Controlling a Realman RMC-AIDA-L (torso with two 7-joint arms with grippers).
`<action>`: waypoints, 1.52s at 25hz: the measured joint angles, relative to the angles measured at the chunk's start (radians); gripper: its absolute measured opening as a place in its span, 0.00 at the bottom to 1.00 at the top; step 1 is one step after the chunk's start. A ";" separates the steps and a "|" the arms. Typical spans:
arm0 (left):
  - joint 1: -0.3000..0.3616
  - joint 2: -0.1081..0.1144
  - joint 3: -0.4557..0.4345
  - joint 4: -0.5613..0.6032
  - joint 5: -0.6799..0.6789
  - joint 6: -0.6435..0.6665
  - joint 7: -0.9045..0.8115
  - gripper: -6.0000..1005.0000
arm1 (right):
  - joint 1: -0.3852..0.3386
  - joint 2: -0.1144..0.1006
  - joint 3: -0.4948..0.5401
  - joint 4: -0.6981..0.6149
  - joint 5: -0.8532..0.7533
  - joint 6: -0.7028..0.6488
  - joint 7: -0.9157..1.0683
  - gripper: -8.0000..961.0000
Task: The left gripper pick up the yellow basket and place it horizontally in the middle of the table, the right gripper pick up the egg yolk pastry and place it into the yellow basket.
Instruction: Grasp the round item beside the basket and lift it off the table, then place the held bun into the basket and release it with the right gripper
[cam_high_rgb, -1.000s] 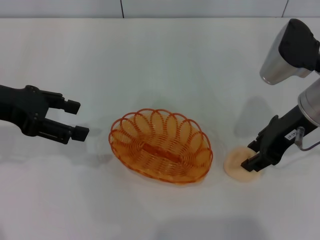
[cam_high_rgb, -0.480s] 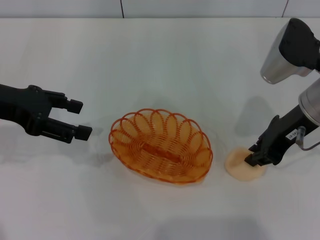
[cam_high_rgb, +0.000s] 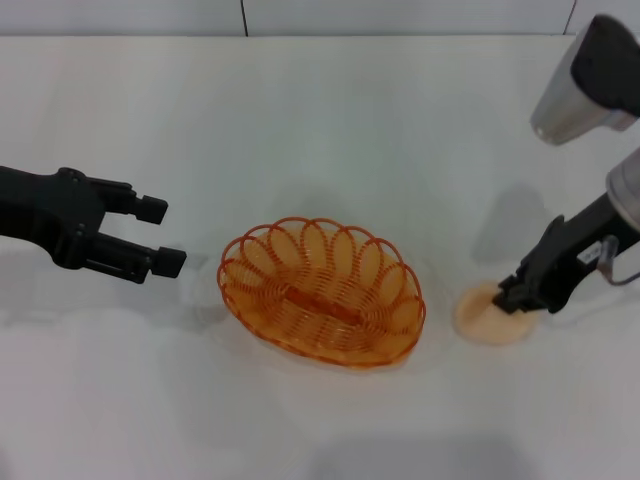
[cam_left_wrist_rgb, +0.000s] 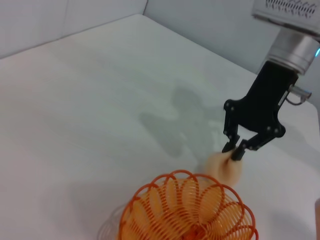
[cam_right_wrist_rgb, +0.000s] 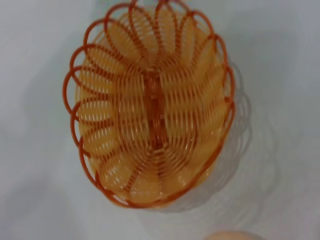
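The yellow basket (cam_high_rgb: 322, 291) is seen resting on the white surface (cam_high_rgb: 320, 130) near its middle, lying roughly lengthwise across the head view though slightly skewed, and nothing is held in it; the first part of the task is judged done. The left gripper (cam_high_rgb: 155, 237) is held clear to the basket's left, its jaws spread apart and empty, presumably so that room is left for the other arm. The egg yolk pastry (cam_high_rgb: 490, 320) is found just off the surface to the right of the basket, apart from its rim. The right gripper (cam_high_rgb: 508, 298) is held at the pastry's upper edge; in the left wrist view (cam_left_wrist_rgb: 235, 151) its jaws are shown drawn close together with the tips at the pastry (cam_left_wrist_rgb: 224, 165), and a hold has been taken. The pastry is just being lifted, so the pick is judged to be the step in hand.
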 joint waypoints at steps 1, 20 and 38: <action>0.001 0.000 -0.003 0.000 0.000 -0.002 0.001 0.89 | 0.000 -0.001 0.012 -0.015 0.000 -0.006 0.002 0.15; 0.010 -0.003 -0.037 0.003 -0.003 -0.027 0.007 0.89 | 0.062 0.009 -0.009 -0.194 0.064 -0.083 0.067 0.05; 0.008 -0.014 -0.037 0.006 -0.015 -0.050 0.002 0.89 | 0.158 0.011 -0.188 -0.123 0.181 0.071 0.062 0.06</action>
